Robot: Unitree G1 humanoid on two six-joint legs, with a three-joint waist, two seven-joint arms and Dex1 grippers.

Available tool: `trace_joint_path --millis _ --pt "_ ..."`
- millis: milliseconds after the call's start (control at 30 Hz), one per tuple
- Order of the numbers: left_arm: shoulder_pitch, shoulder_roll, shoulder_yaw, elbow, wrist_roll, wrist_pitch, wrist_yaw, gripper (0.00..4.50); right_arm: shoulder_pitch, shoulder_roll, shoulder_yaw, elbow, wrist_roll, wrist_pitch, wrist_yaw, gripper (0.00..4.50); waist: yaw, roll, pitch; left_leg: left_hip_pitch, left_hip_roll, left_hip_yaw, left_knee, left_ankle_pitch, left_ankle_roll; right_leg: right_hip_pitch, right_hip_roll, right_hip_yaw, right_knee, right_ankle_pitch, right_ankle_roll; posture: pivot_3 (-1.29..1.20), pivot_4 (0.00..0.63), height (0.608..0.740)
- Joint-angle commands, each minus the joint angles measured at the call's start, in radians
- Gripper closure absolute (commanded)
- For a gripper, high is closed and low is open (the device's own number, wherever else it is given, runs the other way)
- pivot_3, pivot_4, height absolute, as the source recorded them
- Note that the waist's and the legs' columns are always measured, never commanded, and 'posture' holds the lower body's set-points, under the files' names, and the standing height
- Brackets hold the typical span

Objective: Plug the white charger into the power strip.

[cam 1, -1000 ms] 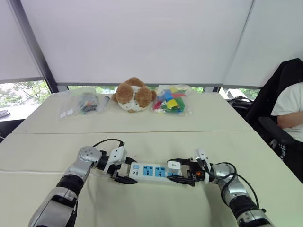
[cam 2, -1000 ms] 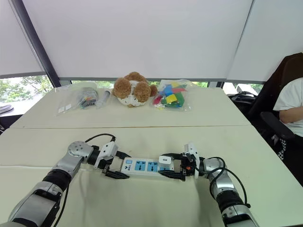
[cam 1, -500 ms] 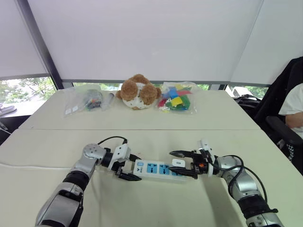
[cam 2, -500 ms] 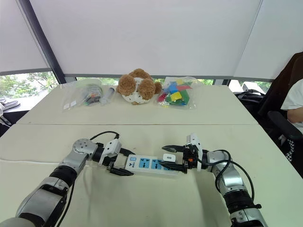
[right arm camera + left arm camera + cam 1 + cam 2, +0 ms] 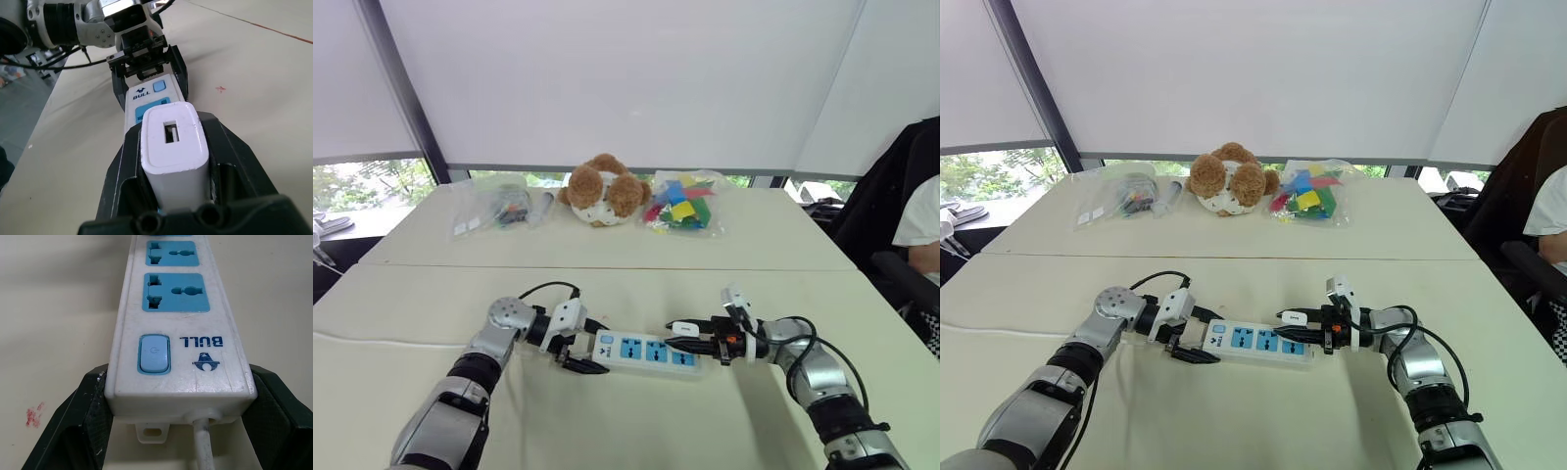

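Observation:
The white power strip [image 5: 646, 351] lies flat on the near table, with blue sockets and a switch [image 5: 154, 353] at its left end. My left gripper [image 5: 576, 352] is shut on that end, one black finger [image 5: 73, 426] on each side. The white charger [image 5: 683, 328] sits over the strip's right end, its USB port [image 5: 171, 132] facing the right wrist camera. My right gripper [image 5: 690, 339] is shut on the charger. I cannot tell whether its prongs are in a socket. The right wrist view looks along the strip [image 5: 146, 100] to the left gripper [image 5: 146, 63].
On the far table sit a teddy bear [image 5: 599, 192], a bag of coloured blocks [image 5: 680, 209] and a plastic bag of small items [image 5: 499, 209]. A person [image 5: 920, 220] sits in a chair at the right edge. The left arm's black cable [image 5: 543, 290] loops behind the left gripper.
My right gripper's fingers, spread wide half a second ago, have closed on the charger. The left gripper keeps its hold on the strip. The camera has shifted slightly.

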Motion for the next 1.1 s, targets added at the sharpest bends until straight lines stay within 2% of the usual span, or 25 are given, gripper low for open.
trace_joint_path --millis 33,300,367,433,533,633,733,800,833,1000,1100 --pt "0.017 0.007 -0.011 0.022 0.047 0.013 0.027 1.49 0.013 0.001 0.035 0.091 -0.057 -0.024 0.012 3.67 0.0 0.0 0.0 0.0 0.0 0.0 0.0 0.0 0.0 0.0 0.0 0.0 0.0 0.0 0.0 0.0 0.15 0.739" --pt "0.027 0.01 -0.01 0.016 0.046 0.018 0.032 1.49 -0.023 0.0 0.024 0.181 -0.051 -0.054 0.011 3.67 -0.001 0.0 -0.001 0.003 0.0 0.0 0.001 0.0 0.0 0.004 0.0 0.0 0.0 -0.001 -0.002 0.0 0.15 0.739" --pt "0.025 0.009 -0.011 0.022 0.047 0.019 0.036 1.49 -0.029 -0.007 0.009 0.164 -0.032 -0.042 0.016 2.64 0.0 -0.001 0.0 0.004 0.0 0.0 0.002 0.0 0.0 0.005 0.0 0.0 0.0 -0.001 -0.003 0.0 0.15 0.739" --pt "0.023 0.007 -0.01 0.027 0.048 0.019 0.041 1.49 -0.033 -0.012 -0.019 0.122 -0.012 -0.037 -0.001 1.81 0.002 0.0 0.0 0.003 0.0 0.0 0.002 0.0 0.0 0.004 -0.001 0.0 0.0 -0.001 -0.003 0.0 0.15 0.739" --pt "0.021 0.009 -0.003 0.033 0.048 0.019 0.048 1.49 -0.005 -0.03 -0.068 -0.066 0.032 -0.02 -0.05 0.2 0.002 0.002 0.001 0.001 0.0 0.0 0.001 0.0 0.0 0.0 -0.001 0.001 0.001 -0.001 -0.002 0.0 0.15 0.739" --pt "0.021 0.009 0.01 0.036 0.045 0.026 0.062 1.49 0.066 -0.081 -0.103 -0.31 0.091 0.097 -0.095 0.2 0.005 0.004 0.002 0.0 0.0 -0.001 0.001 0.0 0.0 -0.001 0.0 0.001 0.001 0.0 0.0 0.0 0.15 0.739" --pt "0.01 -0.007 0.041 0.045 0.028 0.052 0.106 1.49 0.168 -0.155 -0.159 -0.458 0.13 0.193 -0.141 0.2 0.01 0.004 0.003 -0.001 0.0 -0.002 0.001 0.0 0.0 -0.001 0.0 0.0 0.001 0.0 0.0 0.0 0.15 0.739" --pt "-0.001 -0.012 0.061 0.05 0.014 0.077 0.124 0.46 0.24 -0.201 -0.21 -0.514 0.145 0.229 -0.169 0.16 0.011 0.003 0.003 -0.001 0.0 -0.002 0.001 0.0 0.0 0.0 0.0 0.0 0.0 -0.001 -0.001 0.0 0.15 0.739" --pt "-0.006 -0.011 0.071 0.05 0.006 0.091 0.13 0.15 0.278 -0.226 -0.242 -0.536 0.154 0.245 -0.179 0.16 0.008 0.002 0.004 -0.001 0.0 -0.002 0.002 0.0 -0.001 0.0 0.0 0.0 0.0 -0.001 -0.002 0.0 0.15 0.739" --pt "0.004 0.005 0.103 0.011 -0.009 0.108 0.142 0.07 0.388 -0.299 -0.344 -0.603 0.197 0.306 -0.212 0.16 -0.001 0.002 0.007 -0.001 -0.001 -0.001 0.002 0.001 -0.001 -0.002 0.001 0.001 0.0 0.0 -0.001 0.0 0.15 0.739" --pt "0.097 0.099 0.15 -0.192 -0.073 0.258 0.116 0.07 0.511 -0.305 -0.411 -0.664 0.228 0.365 -0.254 0.16 -0.002 -0.001 0.009 -0.002 0.0 -0.002 -0.001 0.001 -0.001 -0.004 0.003 0.002 0.0 0.001 0.002 0.0 0.15 0.739"
